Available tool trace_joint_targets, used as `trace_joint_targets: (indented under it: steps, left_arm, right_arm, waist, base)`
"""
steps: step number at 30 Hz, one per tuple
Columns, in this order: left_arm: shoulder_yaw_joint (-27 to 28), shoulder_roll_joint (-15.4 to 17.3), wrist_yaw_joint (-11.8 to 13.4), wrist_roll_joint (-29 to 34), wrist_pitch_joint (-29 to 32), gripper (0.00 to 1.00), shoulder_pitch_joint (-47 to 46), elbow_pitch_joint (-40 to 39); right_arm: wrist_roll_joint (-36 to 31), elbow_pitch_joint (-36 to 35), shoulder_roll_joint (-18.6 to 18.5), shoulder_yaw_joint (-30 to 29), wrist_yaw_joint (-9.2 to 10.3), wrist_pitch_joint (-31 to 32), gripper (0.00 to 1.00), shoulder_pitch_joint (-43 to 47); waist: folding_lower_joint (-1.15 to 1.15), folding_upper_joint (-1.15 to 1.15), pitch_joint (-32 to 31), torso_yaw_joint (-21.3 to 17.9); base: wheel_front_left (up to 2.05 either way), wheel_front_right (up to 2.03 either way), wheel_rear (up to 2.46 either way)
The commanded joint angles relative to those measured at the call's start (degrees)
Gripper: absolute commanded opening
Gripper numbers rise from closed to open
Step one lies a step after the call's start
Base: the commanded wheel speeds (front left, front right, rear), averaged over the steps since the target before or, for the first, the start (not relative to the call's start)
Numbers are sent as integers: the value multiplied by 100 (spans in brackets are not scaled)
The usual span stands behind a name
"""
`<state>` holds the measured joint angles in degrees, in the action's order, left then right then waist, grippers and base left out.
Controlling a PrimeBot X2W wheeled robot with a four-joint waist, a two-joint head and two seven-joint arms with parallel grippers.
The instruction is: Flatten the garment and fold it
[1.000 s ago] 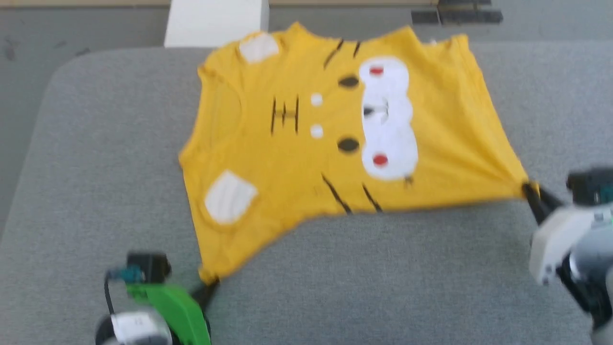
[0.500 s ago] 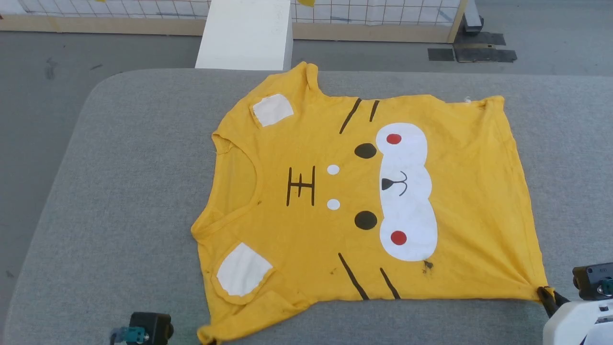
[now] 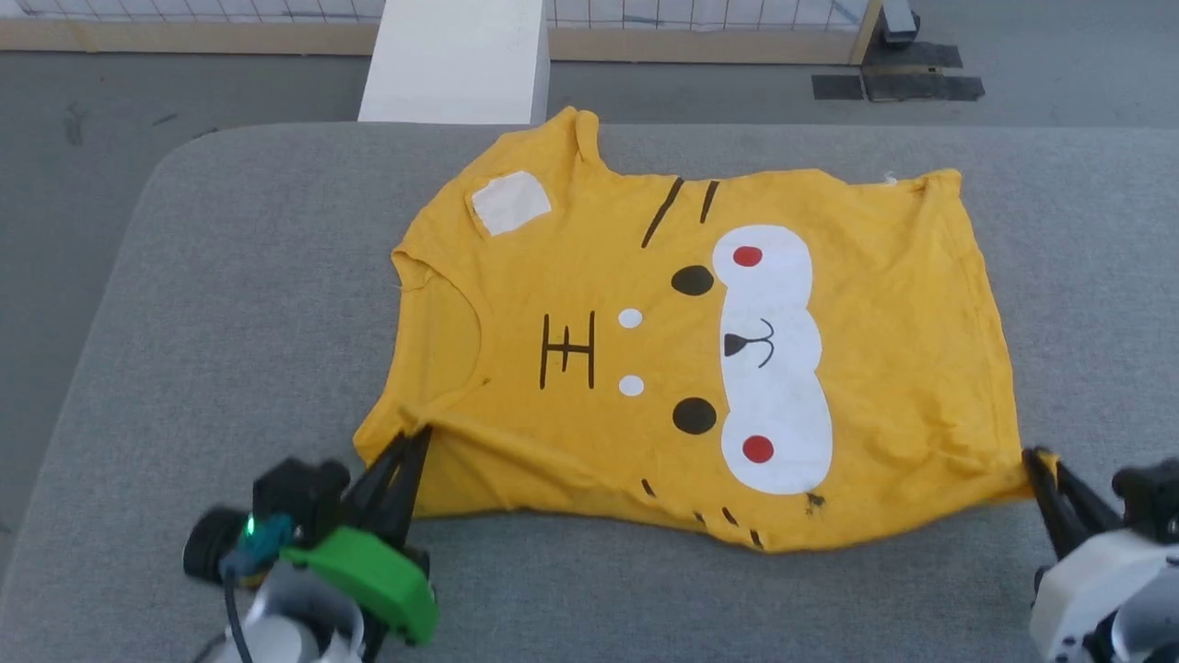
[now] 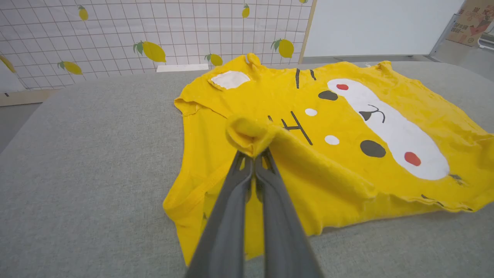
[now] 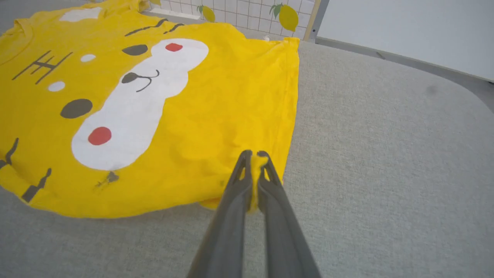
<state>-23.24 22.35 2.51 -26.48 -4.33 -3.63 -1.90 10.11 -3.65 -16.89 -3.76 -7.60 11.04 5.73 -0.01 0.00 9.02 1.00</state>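
Observation:
The yellow T-shirt [image 3: 884, 368] lies print-up on the grey table [image 3: 230, 304], collar to the left, hem to the right. My left gripper [image 3: 416, 436] is shut on the near sleeve, which is lifted and folded over onto the shirt's body; in the left wrist view the gripper [image 4: 254, 153] pinches a yellow bunch above the T-shirt [image 4: 444, 112]. My right gripper [image 3: 1039, 458] is shut on the near hem corner, lifted slightly. In the right wrist view the gripper [image 5: 253, 155] clamps the corner of the T-shirt [image 5: 231, 88]. The near white sleeve patch is hidden under the fold.
A white box [image 3: 456, 60] stands on the floor behind the table's far edge, before a gridded panel [image 3: 700, 11]. Dark tape patches [image 3: 898, 86] mark the floor at the back right. Bare grey table surface shows to the left, right and near side of the shirt.
Both grippers carried the near edge away from me: the near sleeve now lies folded over the body, hiding its white patch, and the hem corner moved inward. The camera also shifted.

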Motion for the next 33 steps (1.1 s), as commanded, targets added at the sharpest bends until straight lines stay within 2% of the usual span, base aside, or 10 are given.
trace_joint_targets:
  steps: [1,9,14,17,26,31,32,33]
  left_arm:
    - [2,40,-56,78,42,0,-317,33]
    - [23,212,-459,99,616,0,-1818,453]
    - [-88,428,-780,49,1088,0,-2701,1012]
    - [-156,511,-879,-128,1429,0,-3045,1419]
    - [-202,571,-904,-789,2690,0,-3287,2604]
    - [-145,504,-829,-1262,3421,0,-3076,2843]
    - [-95,486,-775,-1341,3460,27,-3035,2826]
    - [-56,475,-721,-1360,3414,89,-3008,2779]
  right_arm:
    - [40,70,-128,49,11,-40,0,-272]
    - [209,379,-588,343,11,320,0,-1450]
    - [272,697,-703,521,11,812,0,-2090]
    - [378,1009,-747,631,11,1083,0,-2428]
    - [682,1914,-803,1009,11,1663,0,-3282]
    - [917,2306,-739,1079,11,2196,0,-3551]
    - [988,2366,-696,1025,11,2330,0,-3575]
    - [1030,2392,-659,968,11,2408,0,-3585]
  waist:
    - [1,0,101,-61]
    - [1,0,637,-184]
    - [1,0,1028,-252]
    - [1,0,1190,-288]
    - [1,0,1560,-348]
    - [1,0,1596,-334]
    - [1,0,1578,-323]
    - [1,0,1556,-312]
  base:
    - [0,0,0]
    - [0,0,0]
    - [0,0,0]
    - [0,0,0]
    - [0,0,0]
    - [0,0,0]
    - [0,0,0]
    - [0,0,0]
